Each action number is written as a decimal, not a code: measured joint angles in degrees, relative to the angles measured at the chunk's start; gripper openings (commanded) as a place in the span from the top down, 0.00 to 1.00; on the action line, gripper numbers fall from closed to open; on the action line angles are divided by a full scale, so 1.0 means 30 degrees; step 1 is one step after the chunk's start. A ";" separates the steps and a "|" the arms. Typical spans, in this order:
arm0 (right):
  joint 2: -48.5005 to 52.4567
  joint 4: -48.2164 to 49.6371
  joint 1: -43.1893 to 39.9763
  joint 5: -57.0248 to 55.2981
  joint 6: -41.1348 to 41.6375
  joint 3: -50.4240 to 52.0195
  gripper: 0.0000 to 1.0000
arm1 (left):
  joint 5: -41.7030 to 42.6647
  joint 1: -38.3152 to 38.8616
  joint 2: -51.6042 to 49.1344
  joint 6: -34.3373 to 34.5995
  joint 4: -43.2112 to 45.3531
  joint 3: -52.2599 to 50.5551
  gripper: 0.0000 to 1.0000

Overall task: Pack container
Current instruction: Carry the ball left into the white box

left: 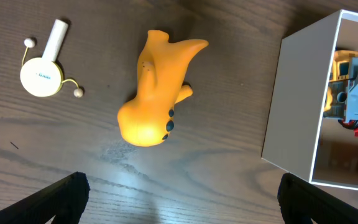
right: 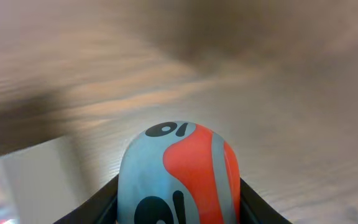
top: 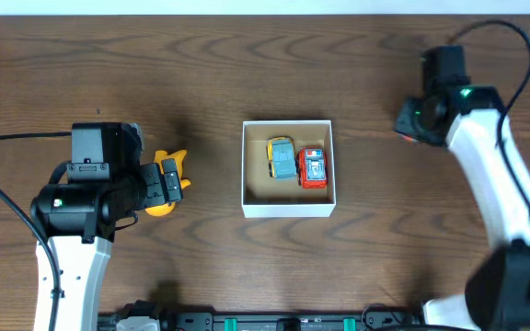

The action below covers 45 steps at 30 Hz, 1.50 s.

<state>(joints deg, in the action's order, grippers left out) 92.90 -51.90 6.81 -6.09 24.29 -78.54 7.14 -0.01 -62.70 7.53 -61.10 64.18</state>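
Packing stands partway: two toy vehicles lie in the white-walled cardboard container; right gripper clasps a blue-and-red rounded toy, left gripper gapes over an orange rubber toy.

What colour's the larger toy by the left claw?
The toy is orange-yellow; clearest in the left wrist view.

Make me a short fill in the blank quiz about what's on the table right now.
The box holds ___ toy vehicles. The left fingers stand ___ over the orange toy. The right fingers grip a rounded toy, red and light ___.
Missing words: two; open; blue.
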 measured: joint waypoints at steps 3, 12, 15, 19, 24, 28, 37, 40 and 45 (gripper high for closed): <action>-0.1996 0.0911 0.3191 -0.0022 -0.0087 -0.0029 0.99 | 0.0000 0.0000 0.0000 0.0000 0.0000 0.0000 0.02; -0.2776 0.3381 1.0564 -0.1049 -0.0153 -0.0044 0.99 | 0.0000 0.0000 0.0000 0.0000 0.0000 -0.0007 0.02; -0.2135 0.4240 1.1795 -0.1464 -0.0153 -0.0044 0.99 | 0.0000 0.0000 0.0000 0.0000 0.0000 0.0000 0.02; -0.0787 0.5042 1.2692 -0.1734 -0.0146 -0.0044 0.99 | 0.0000 0.0000 0.0000 0.0000 0.0000 0.0000 0.02; 0.0699 0.5472 1.3165 -0.1770 -0.0146 -0.0044 0.99 | 0.0000 0.0000 0.0000 0.0000 -0.0007 0.0000 0.02; 0.1326 0.5610 1.3318 -0.1821 -0.0146 -0.0044 0.99 | 0.0000 0.0000 0.0000 0.0000 0.0000 0.0000 0.02; 0.2922 0.6280 1.3333 -0.1807 -0.0138 -0.0044 0.99 | 0.0000 0.0000 0.0000 0.0000 0.0000 0.0000 0.02; 0.3679 0.6703 1.3333 -0.1734 -0.0138 -0.0044 0.99 | 0.0000 0.0000 0.0000 0.0000 -0.0007 0.0000 0.02; 0.4830 0.7191 1.3333 -0.1617 -0.0146 -0.0044 0.84 | 0.0000 0.0000 0.0000 0.0000 -0.0007 -0.0007 0.02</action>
<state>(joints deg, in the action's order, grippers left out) 107.39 -30.33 46.81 -10.94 23.86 -78.67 7.14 -0.01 -62.70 7.53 -61.12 64.16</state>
